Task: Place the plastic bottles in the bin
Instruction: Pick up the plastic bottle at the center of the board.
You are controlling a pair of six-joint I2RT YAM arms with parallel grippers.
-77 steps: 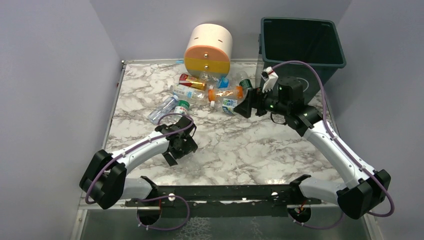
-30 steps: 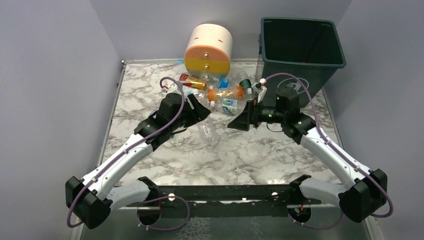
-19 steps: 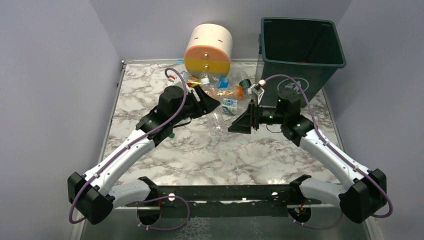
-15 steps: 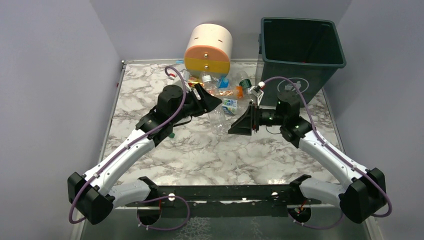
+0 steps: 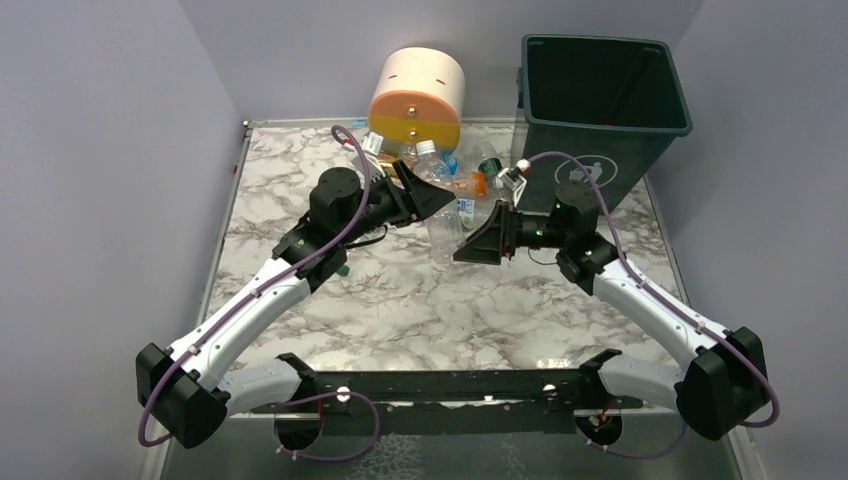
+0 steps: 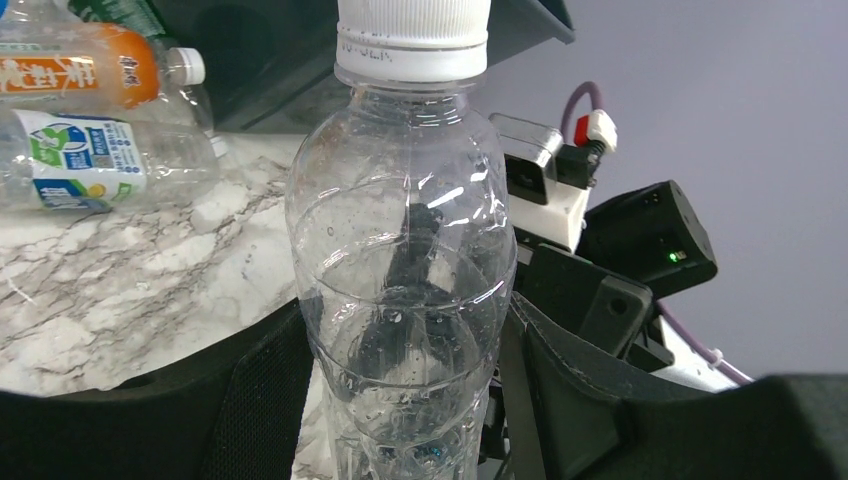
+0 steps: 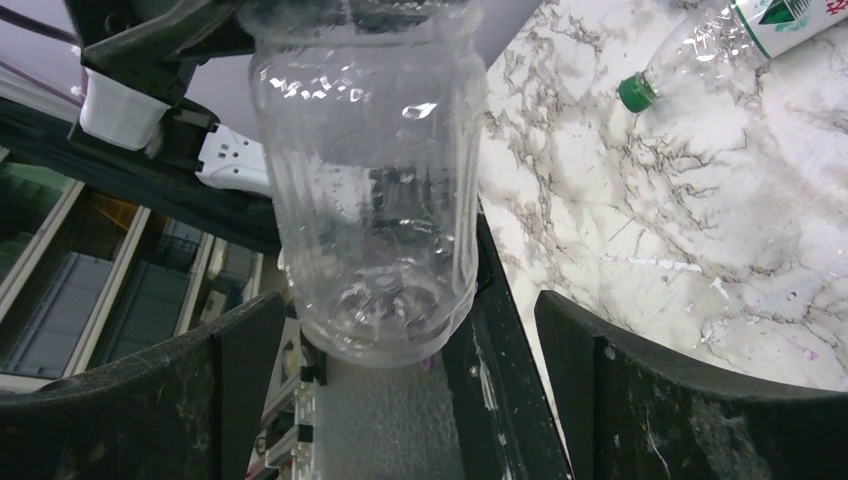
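Our left gripper [image 5: 432,200] clamps a clear plastic bottle with a white cap [image 6: 405,290] above the marble tabletop [image 5: 420,300] — our right gripper [image 5: 470,245] gapes wide around its base.

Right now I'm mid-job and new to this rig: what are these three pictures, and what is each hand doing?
The machine is two white robot arms bolted at the near edge of a marble table. The wide picture comes from a fixed camera above and behind them. The other two come from a camera on each wrist, looking out between that hand's own black fingers.

The left hand is clamped on a clear bottle with a white cap, held upright off the table. The right hand is open, its fingers on either side of that bottle's base but not closed on it.

More bottles lie at the far side, near a round cream and orange drawer unit. The dark green bin stands at the far right.
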